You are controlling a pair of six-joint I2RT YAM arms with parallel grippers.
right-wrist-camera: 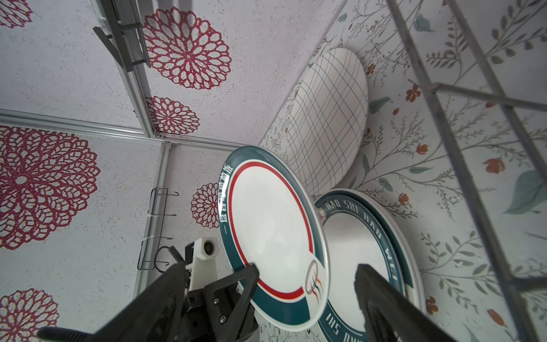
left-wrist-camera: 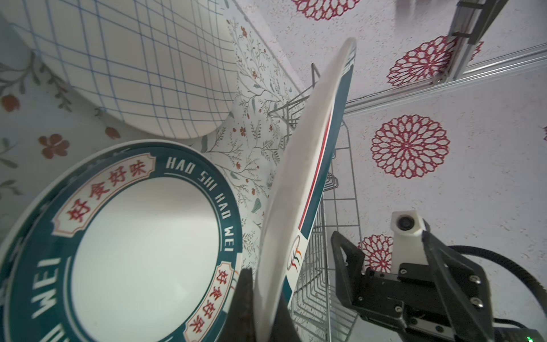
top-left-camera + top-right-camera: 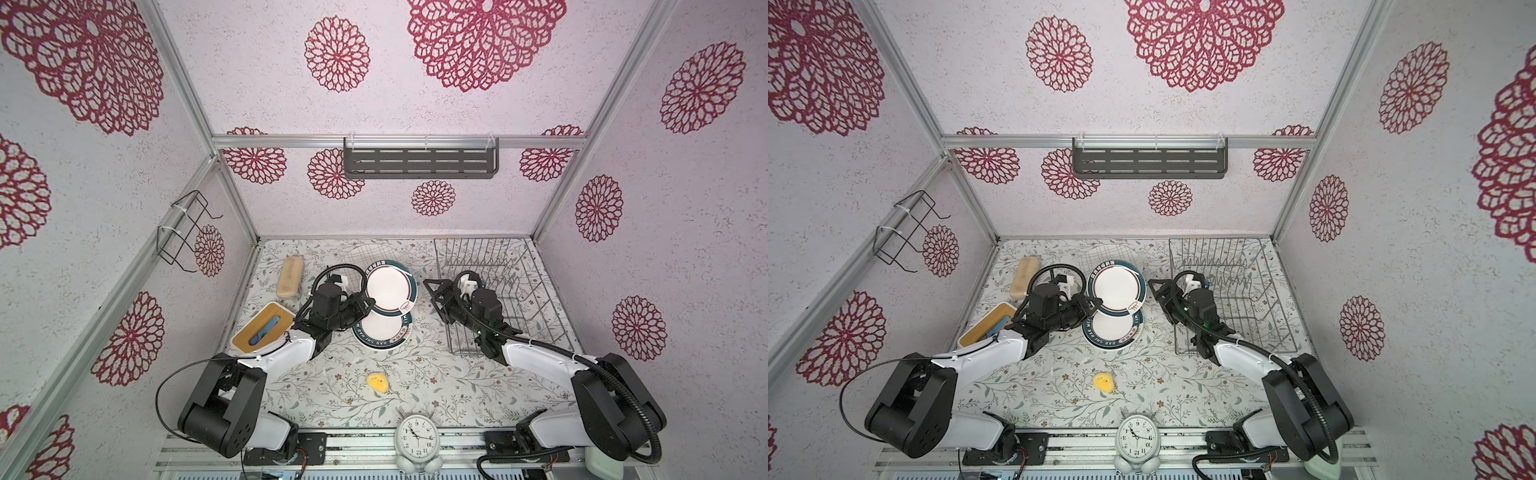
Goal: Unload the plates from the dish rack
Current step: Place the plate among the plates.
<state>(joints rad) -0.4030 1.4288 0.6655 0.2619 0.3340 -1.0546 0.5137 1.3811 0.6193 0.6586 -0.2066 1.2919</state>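
So, far left: you had a tan loaf-shaped block and a wood-topped box lying near the left edge of the table.
Left gripper: your left gripper was pinching the left rim of the held plate, jaws pressed tight on either face of it.
Held plate: white with a teal-and-red rim, it hung tilted above the table, its face turned up and toward the right side. In the left wrist view the held plate showed almost edge-on.
Grid plate: the cream grid plate lay flat at the back, partly hidden behind the held one in both top views.
Lettered stack: the lettered plates, white with teal rims, sat stacked flat on the table, just in front of the grid plate and below the held plate.
Right gripper: your right gripper was spread wide and empty, just beside the held plate's right edge, not touching it.
Dish rack: the dish rack stood at the table's back right, the right gripper poking out past its left edge.
Front: a small yellow object lay on the table, and a white alarm clock stood at the front edge.
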